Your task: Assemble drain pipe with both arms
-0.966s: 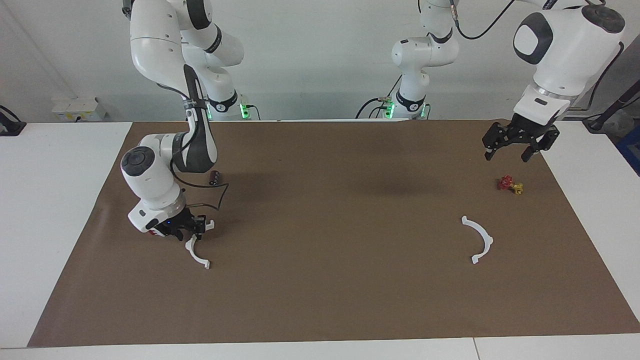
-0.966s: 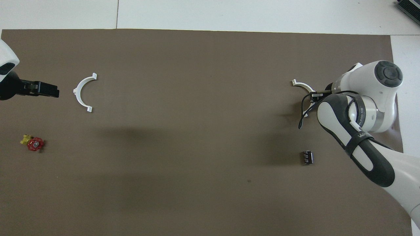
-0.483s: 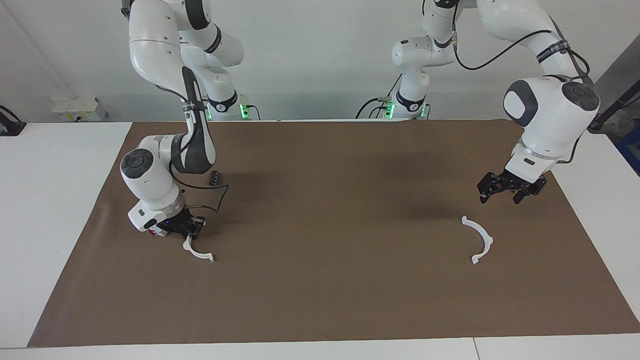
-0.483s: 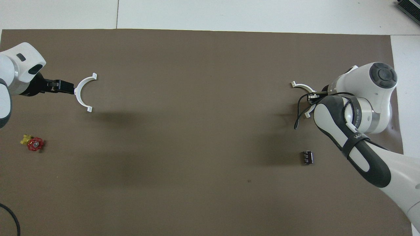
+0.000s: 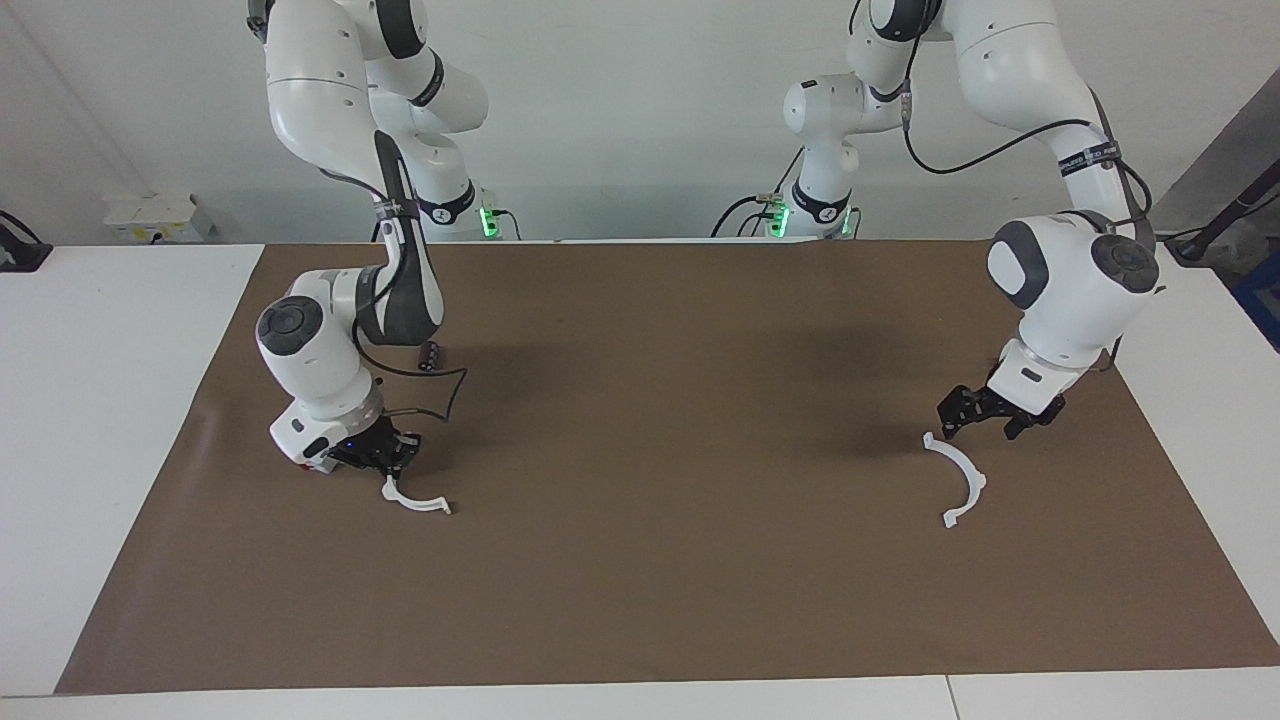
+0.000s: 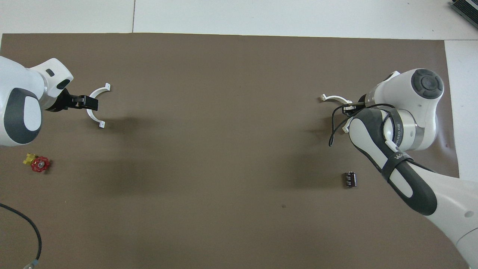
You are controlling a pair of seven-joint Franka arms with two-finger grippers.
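The worktop is white, and a large flat brown mat covers most of it, running close to the edge farthest from the robots. The wide middle of the mat between the two arms is bare, matte and smooth.

The right arm bends low at its end of the mat. The right claw is shut on the middle of a thin white plastic half-ring, whose arc stretches out from the fingertips toward the middle of the mat, with a small tab at each end. In the overhead view the arm's wrist covers part of this arc.

The left arm reaches down at the other end. The left claw stands with its fingers spread wide and holds nothing; it hangs a little way above the second half-ring, which lies flat on the mat. The overhead view sets the claw over the middle of that arc.

Only the overhead view shows a small red-and-yellow fitting on the mat, nearer to the robots than the left claw. A small dark ribbed block lies nearer to the robots than the right claw, beside that arm.
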